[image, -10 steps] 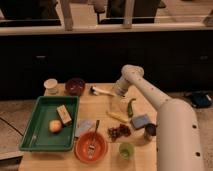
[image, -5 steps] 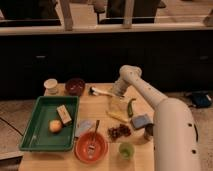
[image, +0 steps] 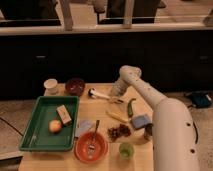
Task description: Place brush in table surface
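The brush (image: 98, 93) lies on the table surface (image: 102, 108) at the back middle, its dark head to the left and its white handle running right. My gripper (image: 116, 98) comes down from the arm's bend over the right end of the handle and is shut on it. The fingers hide the tip of the handle.
A green tray (image: 36, 131) at the left holds an apple (image: 55, 126) and a small block. A white cup (image: 51, 86) and a dark bowl (image: 75, 86) stand behind it. A green pepper (image: 131, 107), a blue sponge (image: 141, 121), grapes (image: 119, 132) and an orange bowl with a spoon (image: 91, 145) lie nearer the front.
The gripper has gone from open to shut at the brush's handle end. The arm has barely shifted, and the brush lies a little nearer the front.
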Action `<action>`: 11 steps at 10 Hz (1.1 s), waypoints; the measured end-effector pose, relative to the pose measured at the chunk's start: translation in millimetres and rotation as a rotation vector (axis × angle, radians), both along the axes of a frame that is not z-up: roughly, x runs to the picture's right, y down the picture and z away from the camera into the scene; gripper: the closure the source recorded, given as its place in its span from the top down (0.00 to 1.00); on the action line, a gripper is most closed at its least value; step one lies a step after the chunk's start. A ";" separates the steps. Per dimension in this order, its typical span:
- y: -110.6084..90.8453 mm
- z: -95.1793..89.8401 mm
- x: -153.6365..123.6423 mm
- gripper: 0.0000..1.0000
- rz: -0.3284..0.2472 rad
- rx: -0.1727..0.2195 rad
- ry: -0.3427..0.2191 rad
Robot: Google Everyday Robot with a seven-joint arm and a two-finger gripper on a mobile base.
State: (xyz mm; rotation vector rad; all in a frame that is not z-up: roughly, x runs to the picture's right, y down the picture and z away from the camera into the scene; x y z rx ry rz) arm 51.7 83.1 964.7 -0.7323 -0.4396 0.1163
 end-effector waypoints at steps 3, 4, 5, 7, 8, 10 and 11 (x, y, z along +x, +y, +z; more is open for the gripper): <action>3.6 -1.0 -1.3 0.00 -0.001 -0.010 -0.004; 3.1 -0.8 -1.0 0.00 0.000 -0.008 -0.003; 2.8 -0.6 -1.2 0.00 -0.002 -0.008 -0.003; -4.9 2.1 1.1 0.00 0.000 0.001 0.006; -8.1 1.9 1.0 0.00 0.005 0.004 0.005; -20.2 -0.5 3.0 0.00 0.022 0.020 0.005; -26.0 -1.8 3.2 0.00 0.029 0.027 0.003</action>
